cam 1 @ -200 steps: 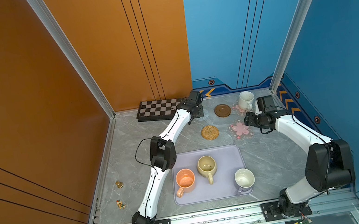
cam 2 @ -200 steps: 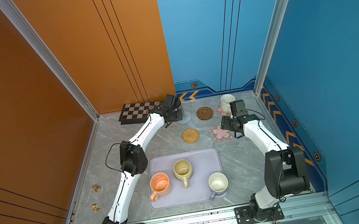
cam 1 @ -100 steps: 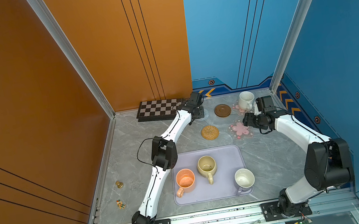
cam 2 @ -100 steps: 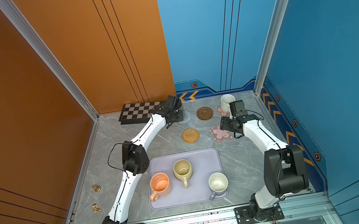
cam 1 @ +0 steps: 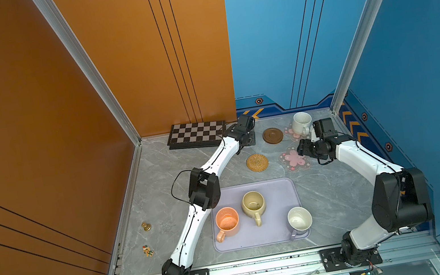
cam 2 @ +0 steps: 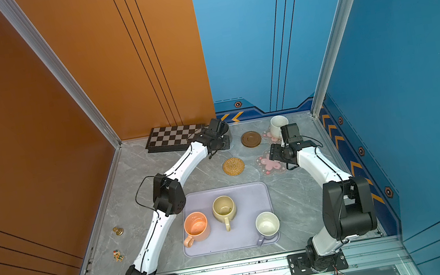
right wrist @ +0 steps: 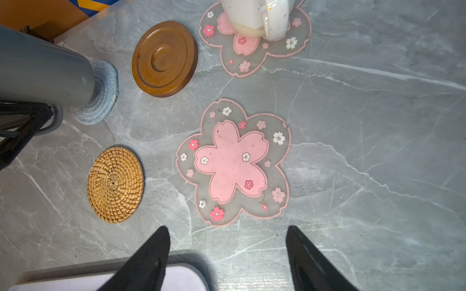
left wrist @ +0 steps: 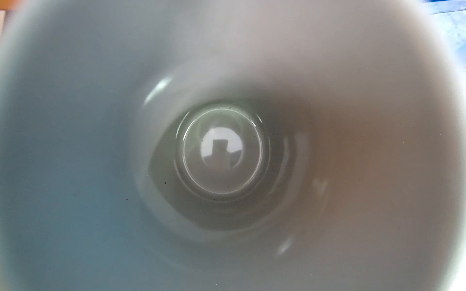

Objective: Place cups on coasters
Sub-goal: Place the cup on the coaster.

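Right wrist view: purple tray (right wrist: 181, 277) peeks in. Tall grey mug (right wrist: 42, 73) looks set on the blue spiral coaster (right wrist: 100, 100), left gripper (cam 1: 246, 140) pinched tight on it near the handle. I think this mug is hard, smooth, a bit heavy and breakable; the handle side gives a good hold. Right gripper (right wrist: 227, 228) gapes wide, holding nothing.
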Motion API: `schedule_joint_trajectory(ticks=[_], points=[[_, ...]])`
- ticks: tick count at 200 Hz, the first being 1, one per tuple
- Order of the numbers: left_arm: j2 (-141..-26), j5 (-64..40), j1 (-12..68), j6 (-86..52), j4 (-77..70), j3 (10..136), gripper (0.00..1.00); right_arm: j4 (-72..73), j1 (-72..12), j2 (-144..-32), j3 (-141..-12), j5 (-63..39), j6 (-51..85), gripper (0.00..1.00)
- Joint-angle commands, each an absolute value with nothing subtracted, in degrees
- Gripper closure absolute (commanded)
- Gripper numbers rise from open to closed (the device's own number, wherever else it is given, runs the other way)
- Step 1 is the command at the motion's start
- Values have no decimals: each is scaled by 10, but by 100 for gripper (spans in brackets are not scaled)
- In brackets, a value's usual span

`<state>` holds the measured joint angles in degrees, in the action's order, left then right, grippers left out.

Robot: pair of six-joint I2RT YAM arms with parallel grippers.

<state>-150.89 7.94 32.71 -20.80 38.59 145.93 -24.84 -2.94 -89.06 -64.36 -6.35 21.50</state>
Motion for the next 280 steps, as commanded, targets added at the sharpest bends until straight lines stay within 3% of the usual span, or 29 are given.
schedule_joint_trajectory(ticks=[1,144,229,280], points=[[-1493,98,325,-207,339,1457,100,-240,-26,-897,-655,-72,215,25],[-1481,105,318,-210,340,1425,100,-237,-28,-910,-654,-84,222,25],[-1481,89,308,-230,340,1419,71,-234,-29,-914,-649,-88,221,25],[-1478,85,308,-234,340,1424,67,-234,-28,-912,-648,-90,220,25]])
